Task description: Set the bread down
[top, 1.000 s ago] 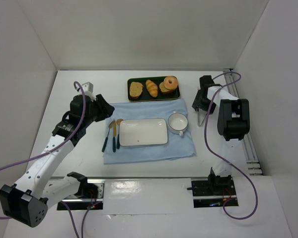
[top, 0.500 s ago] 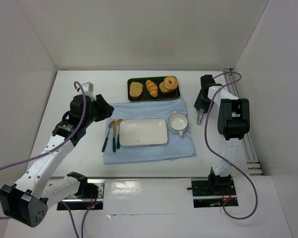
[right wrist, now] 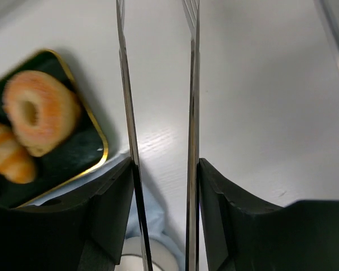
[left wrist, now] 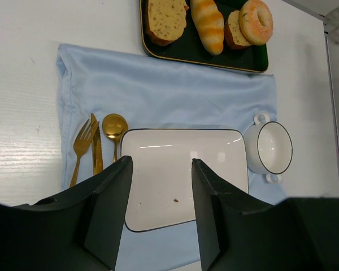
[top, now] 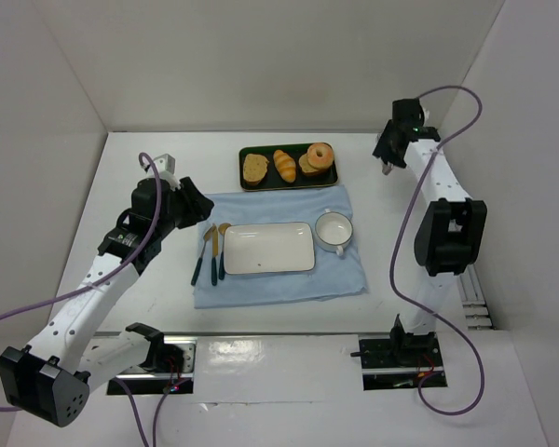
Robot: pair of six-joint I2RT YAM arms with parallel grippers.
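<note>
**Q:** Right arm has swung from beside the bowl [top: 334,230] to the far side, right of the tray [top: 241,160]. What does it grip?

**A:** The right gripper [right wrist: 164,166] clamps thin tongs [right wrist: 192,113], with nothing seen between them. The left gripper [left wrist: 161,164] gapes empty left of the plate [left wrist: 175,152]. The bread [top: 285,165] lies mid-tray, between toast [top: 254,168] and doughnut [top: 320,155]. Risk: the narrow tongs may slip on its glossy crust or nudge the doughnut.

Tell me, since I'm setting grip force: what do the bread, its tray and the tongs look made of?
The bread: glossy, ridged golden crust, possibly a plastic replica, though real is not excluded. The tray: dark green, smooth, gold rim, probably enamelled metal or ceramic. The tongs: thin bright metal, mirror-like blades.
</note>
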